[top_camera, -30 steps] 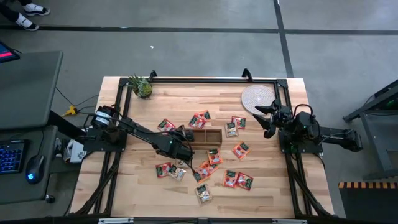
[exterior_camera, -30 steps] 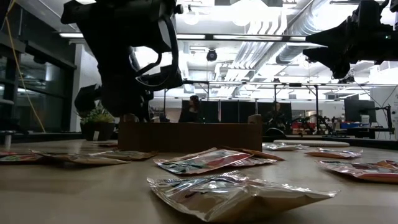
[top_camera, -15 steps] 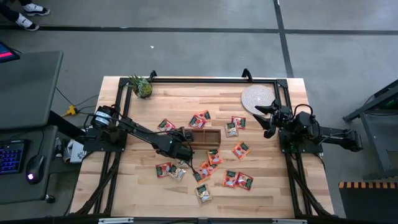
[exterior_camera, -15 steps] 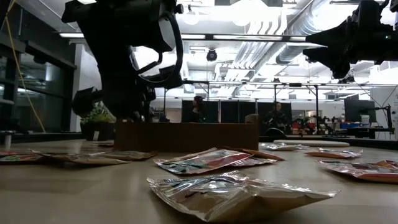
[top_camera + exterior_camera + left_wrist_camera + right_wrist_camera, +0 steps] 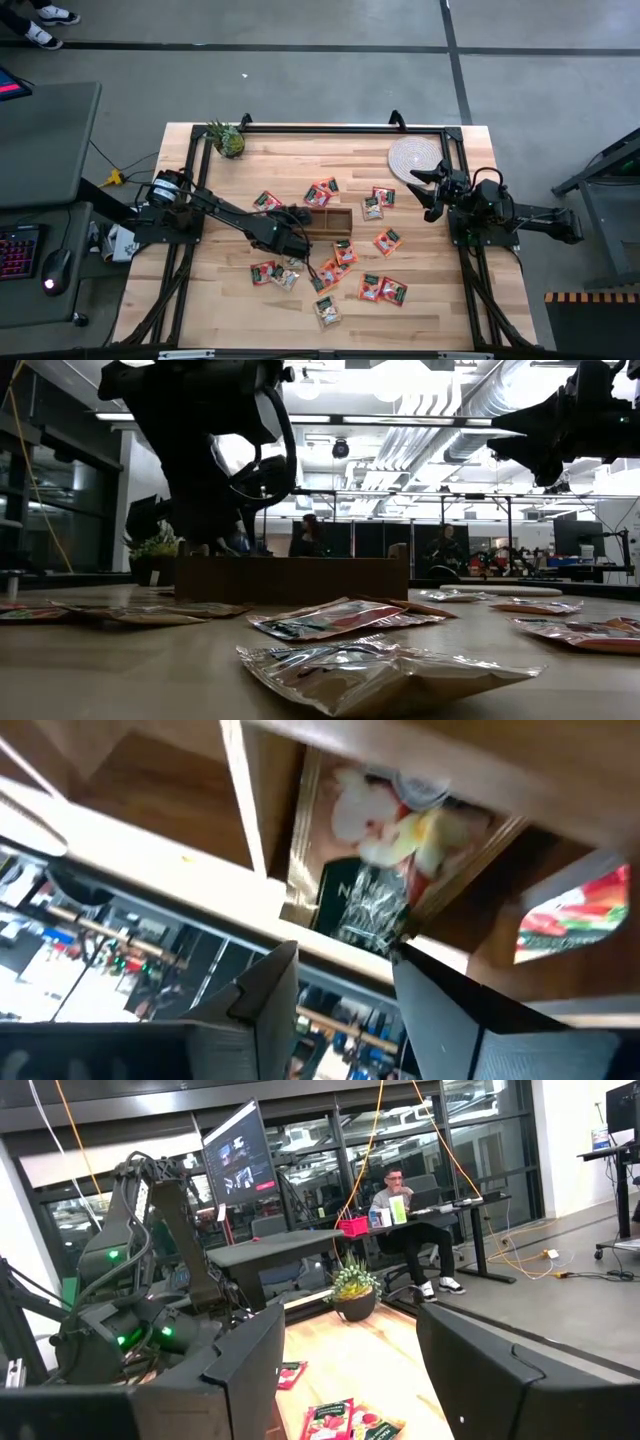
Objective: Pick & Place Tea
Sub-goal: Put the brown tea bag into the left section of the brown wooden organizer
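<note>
From above, the left gripper (image 5: 297, 217) sits over the left end of the long wooden box (image 5: 332, 220) in the middle of the table (image 5: 200, 300). Tea sachets (image 5: 383, 290) lie scattered all around the box: a couple just above it, several to its right, a cluster below it. The right gripper (image 5: 428, 190) hangs near the table's right edge, just below the round woven mat (image 5: 414, 156). A small potted plant (image 5: 228, 139) stands at the far left corner.

Down at table level, the box (image 5: 290, 578) runs across the middle distance, and the left arm looms dark above its left end. One sachet (image 5: 380, 672) lies close in the foreground, crinkled and shiny, another (image 5: 330, 618) behind it, more (image 5: 575, 628) off to the right. The right arm hangs high at the upper right.

On the left wrist camera, the two dark fingers (image 5: 265, 995) stand apart with nothing between them, released, and just beyond them a sachet (image 5: 375, 870) lies inside a box compartment (image 5: 265, 815). Another sachet (image 5: 575, 910) shows outside the box wall.

From the right wrist, its fingers (image 5: 245, 1370) are spread wide and empty. Sachets (image 5: 340, 1420) lie on the wood beyond, the plant (image 5: 352, 1288) farther off, and a person (image 5: 400, 1200) sits at a desk in the room behind.
</note>
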